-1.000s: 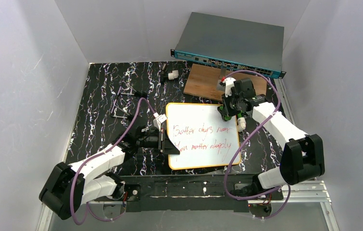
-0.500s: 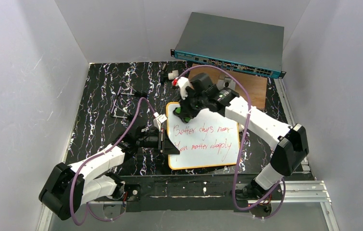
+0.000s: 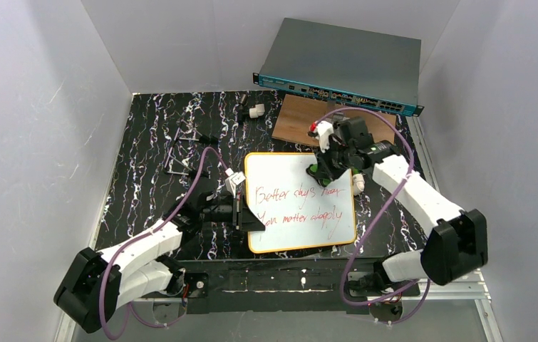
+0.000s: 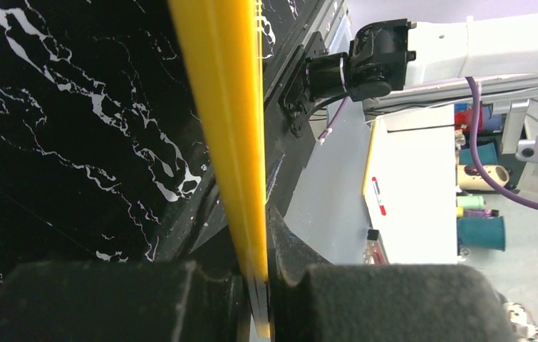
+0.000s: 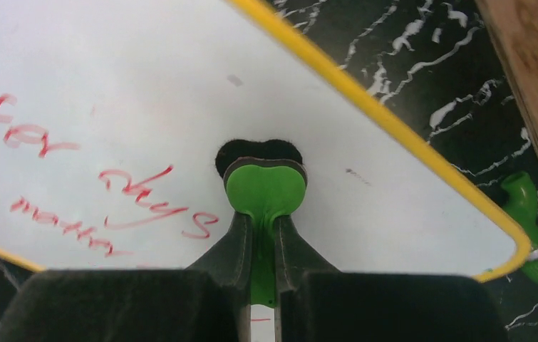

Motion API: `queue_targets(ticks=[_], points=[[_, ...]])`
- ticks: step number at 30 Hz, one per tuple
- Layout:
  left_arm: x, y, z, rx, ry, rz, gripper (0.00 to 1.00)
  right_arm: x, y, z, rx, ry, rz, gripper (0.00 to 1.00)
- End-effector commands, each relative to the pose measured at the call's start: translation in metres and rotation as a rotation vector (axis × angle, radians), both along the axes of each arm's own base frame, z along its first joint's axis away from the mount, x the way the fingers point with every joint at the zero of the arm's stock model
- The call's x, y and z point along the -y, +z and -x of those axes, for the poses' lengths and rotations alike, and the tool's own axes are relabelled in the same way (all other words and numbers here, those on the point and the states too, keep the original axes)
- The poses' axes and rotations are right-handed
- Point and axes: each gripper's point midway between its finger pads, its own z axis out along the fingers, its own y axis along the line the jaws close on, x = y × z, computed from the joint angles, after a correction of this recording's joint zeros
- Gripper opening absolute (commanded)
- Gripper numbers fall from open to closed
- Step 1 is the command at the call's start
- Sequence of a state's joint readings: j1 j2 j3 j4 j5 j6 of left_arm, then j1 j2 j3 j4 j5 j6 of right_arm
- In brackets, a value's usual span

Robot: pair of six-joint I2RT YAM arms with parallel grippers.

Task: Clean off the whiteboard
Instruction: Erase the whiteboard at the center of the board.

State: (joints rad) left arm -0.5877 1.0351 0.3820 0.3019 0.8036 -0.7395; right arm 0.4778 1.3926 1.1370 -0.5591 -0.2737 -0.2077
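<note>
Left gripper [image 4: 255,278] pinches whiteboard [image 3: 301,235] rim; right gripper [image 5: 264,235] pinches green eraser [image 5: 264,189], partly hidden.

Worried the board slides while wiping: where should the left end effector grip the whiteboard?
By the thin yellow rim along the left edge of the whiteboard, coming in from the left. The board is held up off the table, and only its edge fits between the jaws; the left end effector is shut on it there.
</note>
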Motion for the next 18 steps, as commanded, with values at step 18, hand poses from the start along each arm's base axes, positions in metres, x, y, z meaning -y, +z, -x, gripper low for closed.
queue_targets(ticks=[18], points=[[0.01, 0.021, -0.02, 0.117, 0.052, 0.082, 0.0, -0.115, 0.041, 0.088, 0.34, 0.707, 0.292, 0.01]])
